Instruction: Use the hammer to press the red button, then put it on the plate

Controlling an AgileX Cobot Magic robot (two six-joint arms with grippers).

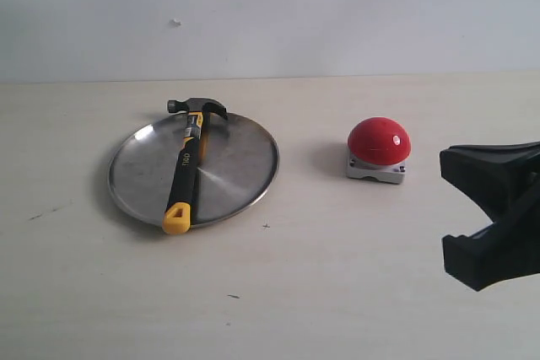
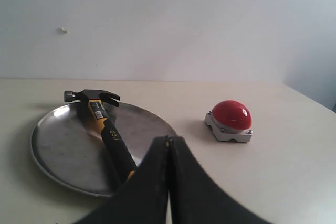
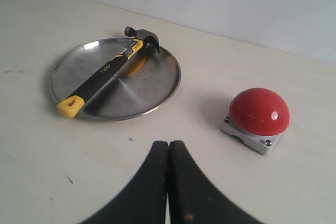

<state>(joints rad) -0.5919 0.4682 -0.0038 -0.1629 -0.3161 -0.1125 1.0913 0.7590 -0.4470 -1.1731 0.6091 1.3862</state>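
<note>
Found hammer [image 1: 187, 166] lying across plate [image 1: 245, 158], red button [image 1: 380, 141] apart on worktop [image 1: 337, 276]. Noted left hand [image 2: 169, 145], right hand [image 3: 168, 148] closed, empty

Pale tabletop [image 1: 337, 292] meets a plain white wall [image 1: 337, 6].

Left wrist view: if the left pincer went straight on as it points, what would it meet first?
That can't be told. Depth is unclear, and so are the height and slant of the shut left pincer, so what it would meet first stays open.
</note>
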